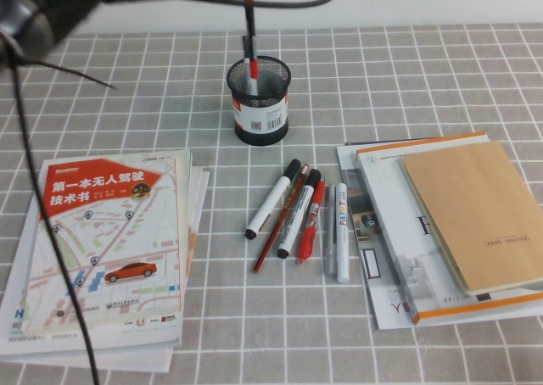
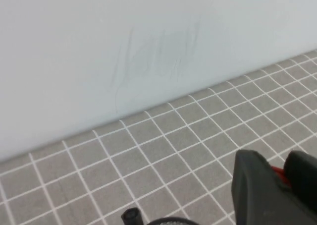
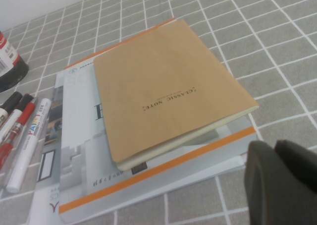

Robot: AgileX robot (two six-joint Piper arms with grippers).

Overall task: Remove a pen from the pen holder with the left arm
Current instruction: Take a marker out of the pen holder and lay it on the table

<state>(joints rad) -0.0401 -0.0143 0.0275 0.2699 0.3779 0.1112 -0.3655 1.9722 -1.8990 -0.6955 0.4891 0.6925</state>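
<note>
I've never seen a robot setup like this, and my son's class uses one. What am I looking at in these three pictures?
This is a two-armed table robot. The high view looks down from a raised camera; the other two come from a camera on each arm's wrist. On the tiled table stands a black mesh pen holder, with loose markers nearer the robot, a map booklet on the robot's left and a stack of books topped by a tan notebook on its right. The left gripper hangs above the holder, its jaws shut on a red pen whose lower end is not yet out of the holder. The right gripper hovers near a corner of the book stack.
</note>
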